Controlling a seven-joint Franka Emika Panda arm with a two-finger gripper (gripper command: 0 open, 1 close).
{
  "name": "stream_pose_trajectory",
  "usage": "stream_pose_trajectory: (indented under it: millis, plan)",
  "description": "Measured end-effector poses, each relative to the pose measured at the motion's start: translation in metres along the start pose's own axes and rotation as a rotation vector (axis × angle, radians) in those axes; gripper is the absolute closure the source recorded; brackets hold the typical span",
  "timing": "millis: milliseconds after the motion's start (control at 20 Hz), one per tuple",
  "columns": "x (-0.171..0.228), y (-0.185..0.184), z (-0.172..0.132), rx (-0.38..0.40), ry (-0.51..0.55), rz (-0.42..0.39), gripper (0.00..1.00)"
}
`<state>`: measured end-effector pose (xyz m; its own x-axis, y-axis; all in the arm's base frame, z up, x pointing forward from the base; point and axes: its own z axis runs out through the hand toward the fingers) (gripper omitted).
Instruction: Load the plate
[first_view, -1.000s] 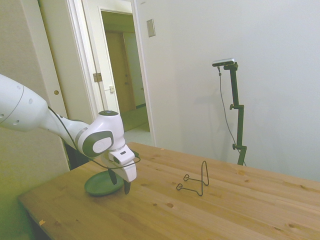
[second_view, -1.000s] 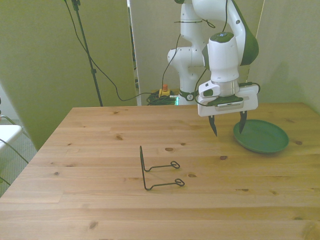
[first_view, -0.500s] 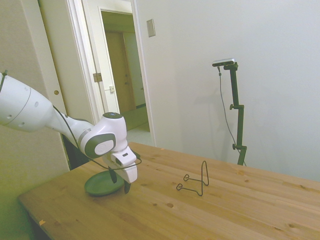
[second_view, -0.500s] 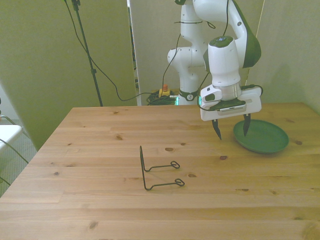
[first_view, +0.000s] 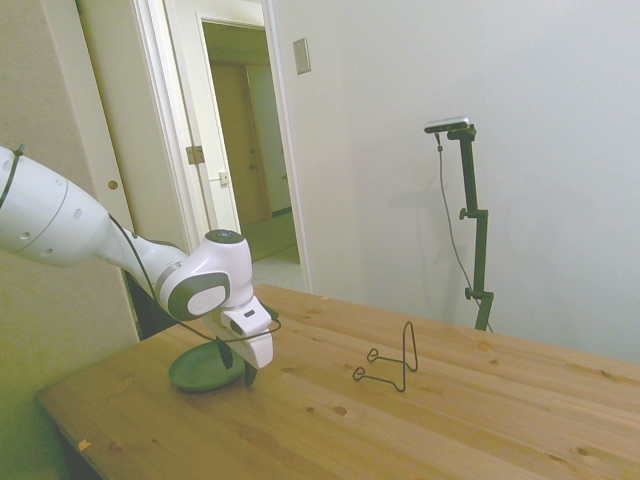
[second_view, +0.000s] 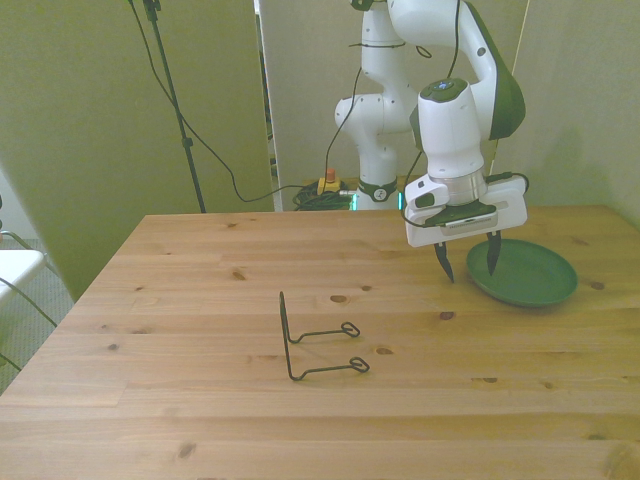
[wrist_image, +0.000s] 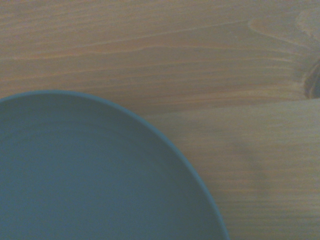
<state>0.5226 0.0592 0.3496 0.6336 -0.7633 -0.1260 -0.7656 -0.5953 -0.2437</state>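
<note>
In the front view, a thin black wire stand (second_view: 318, 345) sits upright near the middle of the wooden table (second_view: 200, 400), empty, probably where the dish belongs. Further right, the white arm's two-finger gripper (second_view: 468, 266) hangs with fingers apart, straddling the left rim of the small round grey-green plate (second_view: 530, 275), seemingly lined up to pinch that edge. The plate lies flat and holds nothing
</note>
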Motion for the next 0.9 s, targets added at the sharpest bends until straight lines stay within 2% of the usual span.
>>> stream_pose_trajectory:
  millis: [900]
  plan:
    - [0.0001, 0.0011, 0.0021, 0.004, 0.002, -0.002, 1.0]
